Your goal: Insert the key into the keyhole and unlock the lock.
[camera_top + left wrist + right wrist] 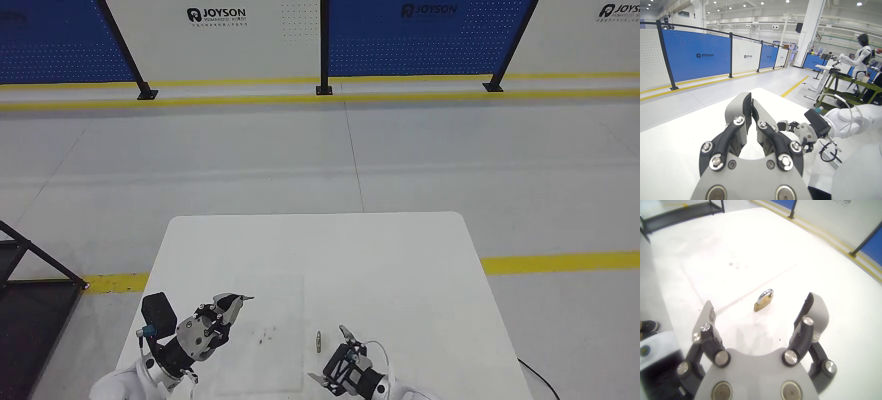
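A small brass padlock with a silver shackle [314, 342] stands upright on the white rectangular table with rounded corners [400, 260], toward the near edge and between the two arms, closer to the right one. It rests just beside the edge of a thin pale sheet [262, 300] laid flat on the tabletop, and the shackle looks seated in the body. A few dark specks [732, 264] mark the sheet farther out. The right gripper [335, 358] sits low over the table just beside the padlock, with its jaws spread wide and nothing in them. In the right wrist view the padlock [763, 303] lies ahead of the gap between the two fingers, apart from both. The right gripper [759, 298] points across the table toward it. The left gripper [232, 303] is held above the sheet's near left part, well apart from the padlock, angled toward the table's middle. In the left wrist view the left gripper [751, 106] has its ribbed black pads [746, 111] pressed together at the tips. Whether something thin is caught between them cannot be told.
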`<state>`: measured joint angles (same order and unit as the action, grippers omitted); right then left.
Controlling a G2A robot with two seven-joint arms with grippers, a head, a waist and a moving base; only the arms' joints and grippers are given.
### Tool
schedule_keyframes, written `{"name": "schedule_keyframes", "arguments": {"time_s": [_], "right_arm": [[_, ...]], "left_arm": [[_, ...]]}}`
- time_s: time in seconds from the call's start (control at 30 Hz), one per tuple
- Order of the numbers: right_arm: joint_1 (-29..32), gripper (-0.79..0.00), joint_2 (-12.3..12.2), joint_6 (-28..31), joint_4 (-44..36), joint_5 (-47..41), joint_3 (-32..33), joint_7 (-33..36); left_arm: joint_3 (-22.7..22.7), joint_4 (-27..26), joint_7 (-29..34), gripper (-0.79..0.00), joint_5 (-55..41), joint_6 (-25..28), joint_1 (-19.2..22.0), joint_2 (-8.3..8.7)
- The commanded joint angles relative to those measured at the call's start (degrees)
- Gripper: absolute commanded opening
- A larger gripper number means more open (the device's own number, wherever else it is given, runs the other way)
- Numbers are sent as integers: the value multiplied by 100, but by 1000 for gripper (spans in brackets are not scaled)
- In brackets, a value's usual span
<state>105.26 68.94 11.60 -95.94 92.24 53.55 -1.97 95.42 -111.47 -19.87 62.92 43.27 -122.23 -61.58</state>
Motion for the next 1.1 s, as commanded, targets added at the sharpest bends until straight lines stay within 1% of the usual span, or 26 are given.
{"name": "schedule_keyframes", "arguments": {"time_s": [0.0,0.07,0.1,0.13,0.17,0.3,0.33,0.4,0.5,0.57,0.77,0.9,0.93,1.0,1.07], "right_arm": [[-73,0,36,-134,159,-52,-122,1],[-195,-43,81,-244,300,-58,-267,65],[-258,-52,102,-294,357,-62,-329,94],[-318,-114,123,-354,410,-57,-392,123],[-369,-142,144,-395,463,-64,-454,145],[-562,-203,222,-621,649,-68,-658,252],[-597,-203,240,-706,682,-58,-699,265],[-645,-280,270,-860,741,-27,-775,256],[-700,-320,296,-1054,811,66,-838,218],[-721,-397,305,-1139,841,111,-859,212],[-773,-443,332,-1422,918,236,-896,270],[-841,-486,355,-1438,992,263,-945,378],[-863,-523,361,-1429,1008,274,-961,398],[-897,-520,374,-1420,1040,261,-986,418],[-926,-548,386,-1422,1073,254,-1006,430]], "left_arm": [[0,0,0,-785,0,0,0,0],[0,0,0,-785,0,0,0,0],[0,0,0,-785,0,0,0,0],[0,0,0,-785,0,0,0,0],[0,0,0,-785,0,0,0,0],[0,0,0,-785,0,0,0,0],[0,0,0,-785,0,0,0,0],[0,0,0,-785,0,0,0,0],[0,0,0,-785,0,0,0,0],[0,0,0,-785,0,0,0,0],[0,0,0,-785,0,0,0,0],[0,0,0,-785,0,0,0,0],[0,0,0,-785,0,0,0,0],[0,0,0,-785,0,0,0,0],[0,0,0,-785,0,0,0,0]]}}
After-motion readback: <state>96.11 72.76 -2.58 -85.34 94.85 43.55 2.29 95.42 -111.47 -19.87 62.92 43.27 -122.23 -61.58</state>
